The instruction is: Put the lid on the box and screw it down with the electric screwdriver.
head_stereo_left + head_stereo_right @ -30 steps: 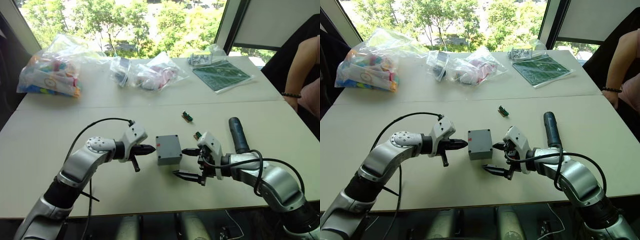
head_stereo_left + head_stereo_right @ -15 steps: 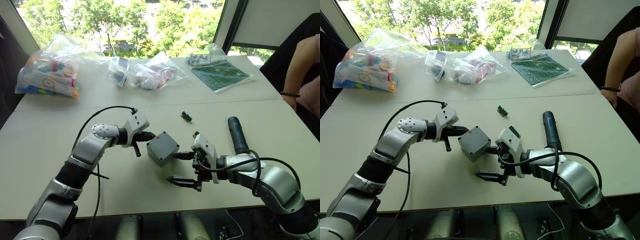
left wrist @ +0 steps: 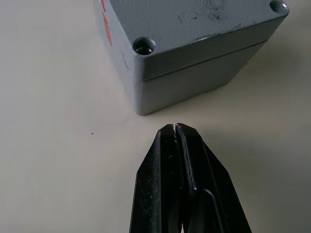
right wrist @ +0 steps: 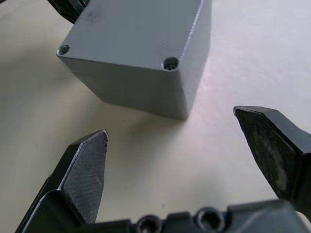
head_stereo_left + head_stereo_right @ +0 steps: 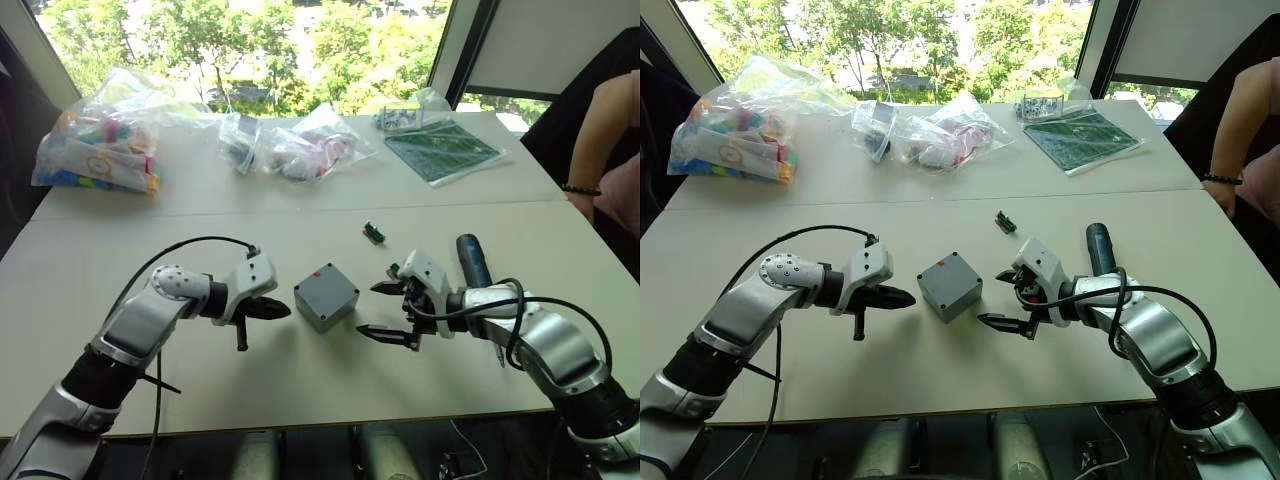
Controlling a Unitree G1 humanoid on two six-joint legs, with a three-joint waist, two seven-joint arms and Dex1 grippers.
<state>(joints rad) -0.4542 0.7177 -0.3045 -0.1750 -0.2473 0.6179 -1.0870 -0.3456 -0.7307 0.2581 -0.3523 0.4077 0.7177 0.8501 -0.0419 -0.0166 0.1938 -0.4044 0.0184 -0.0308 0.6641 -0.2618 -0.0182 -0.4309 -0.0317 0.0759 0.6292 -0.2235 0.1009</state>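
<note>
Left eye view, largest thing first: pale table [image 5: 300, 215], two tops butted along a seam running left to right. Far left on it, big clear bag of coloured pieces [image 5: 100, 145]; further right along the far half, smaller clear bags [image 5: 290, 150], then a green circuit board [image 5: 442, 150] in plastic. Person's arm [image 5: 610, 150] with a dark wristband at the far right edge.

Near half, centre: box [image 5: 326, 296], grey, turned corner-on, resting flat on the table, lid [image 3: 194, 19] already seated on top with a seam visible under it and open screw holes at the corners; red spot near its far edge. Touched by neither gripper.

Right of the box: right gripper [image 5: 390, 310], black fingers spread wide, empty, tips aimed at the box's right corner and just short of it. Behind that wrist, electric screwdriver [image 5: 472, 262], black, lying on the table, bit pointing toward the near side.

Left of the box: left gripper [image 5: 272, 309], fingers [image 3: 182, 184] pressed together to a point, holding nothing, tip near the box's left corner but apart from it.

Smallest: green component [image 5: 374, 233] lying alone, far of the box, near the table seam.
</note>
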